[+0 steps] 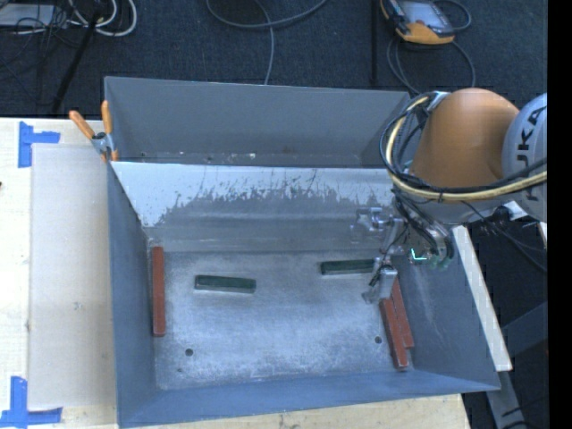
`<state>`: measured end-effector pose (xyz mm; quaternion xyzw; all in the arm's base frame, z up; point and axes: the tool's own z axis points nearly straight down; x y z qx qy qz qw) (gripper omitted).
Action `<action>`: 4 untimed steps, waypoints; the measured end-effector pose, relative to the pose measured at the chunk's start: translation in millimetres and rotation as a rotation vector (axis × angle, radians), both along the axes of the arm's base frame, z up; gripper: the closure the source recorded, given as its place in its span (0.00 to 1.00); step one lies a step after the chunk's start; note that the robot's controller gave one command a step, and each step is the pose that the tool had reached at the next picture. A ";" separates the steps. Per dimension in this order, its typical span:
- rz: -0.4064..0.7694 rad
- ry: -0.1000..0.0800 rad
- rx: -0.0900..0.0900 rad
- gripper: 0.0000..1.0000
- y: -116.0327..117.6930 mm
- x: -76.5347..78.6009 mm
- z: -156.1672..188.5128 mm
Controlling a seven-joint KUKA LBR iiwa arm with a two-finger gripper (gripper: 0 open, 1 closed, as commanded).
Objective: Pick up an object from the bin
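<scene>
My gripper (382,281) hangs low at the right side of the bin, under the arm's orange dome. Just left of it lies a short dark green bar (345,267), its right end close to the gripper. Directly below the gripper a reddish-brown stick (396,330) lies along the bin's right wall, its upper end at the gripper's tip. Whether the gripper touches either one I cannot tell.
A second dark green bar (225,284) lies left of the middle of the floor. Another reddish-brown stick (157,290) lies along the left wall. The arm and its cables hang over the bin's right rim.
</scene>
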<state>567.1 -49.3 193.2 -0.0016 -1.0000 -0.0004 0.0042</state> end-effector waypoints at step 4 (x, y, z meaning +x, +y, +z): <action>0.341 -0.018 0.000 1.00 9.9 33.6 49.3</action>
